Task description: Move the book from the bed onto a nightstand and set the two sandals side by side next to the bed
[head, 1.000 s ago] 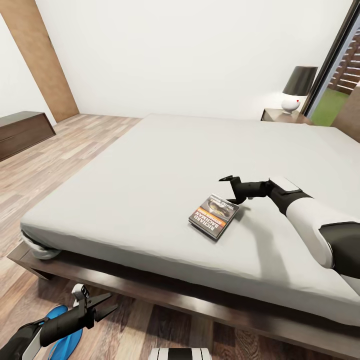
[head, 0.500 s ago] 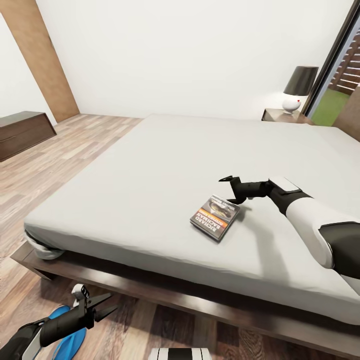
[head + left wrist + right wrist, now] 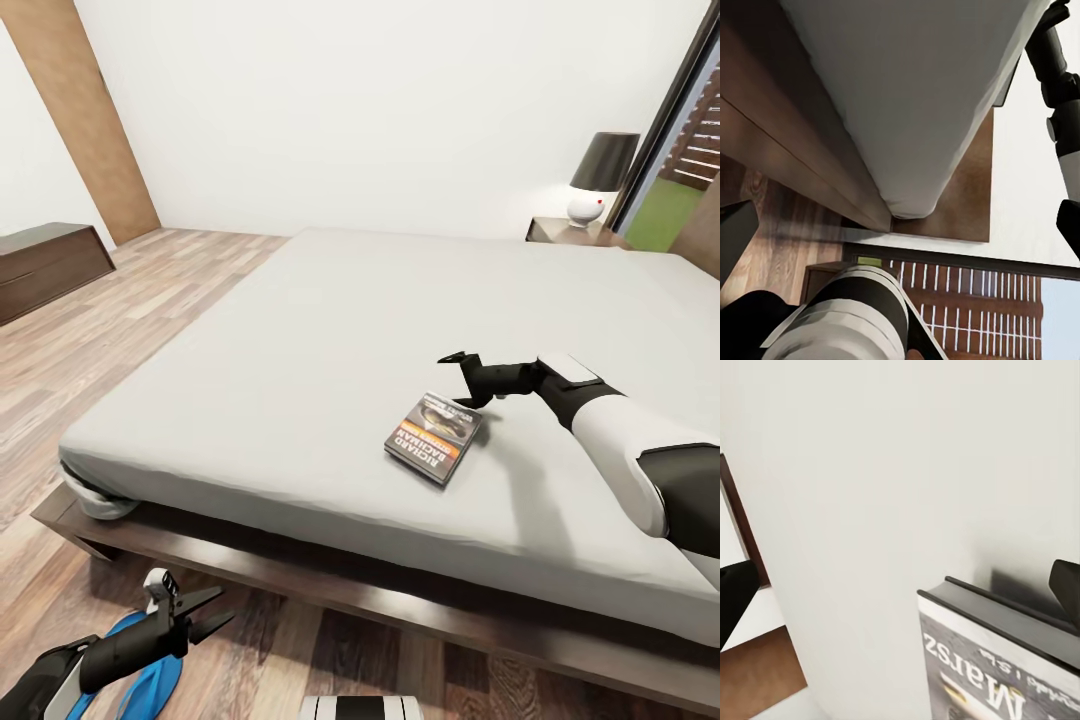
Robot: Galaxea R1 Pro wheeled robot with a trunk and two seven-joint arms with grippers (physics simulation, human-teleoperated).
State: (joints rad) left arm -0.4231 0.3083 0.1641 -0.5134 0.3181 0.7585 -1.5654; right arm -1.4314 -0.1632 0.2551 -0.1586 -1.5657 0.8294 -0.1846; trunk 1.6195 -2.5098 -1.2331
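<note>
Grey book (image 3: 433, 437) beside right jaws.

The book (image 3: 433, 437) lies on the bed (image 3: 300, 370), the nightstand (image 3: 572, 232) behind, sandals (image 3: 150, 675) on the floor before it.

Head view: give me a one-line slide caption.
Open right claw poised at the book on the bed; left claw above a blue sandal.

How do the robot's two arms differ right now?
The right end effector reaches over the bed, open, just beyond the book. The left end effector hangs low over the floor near a blue sandal, its fingers spread about as widely. Both are black, two-fingered and empty.
</note>
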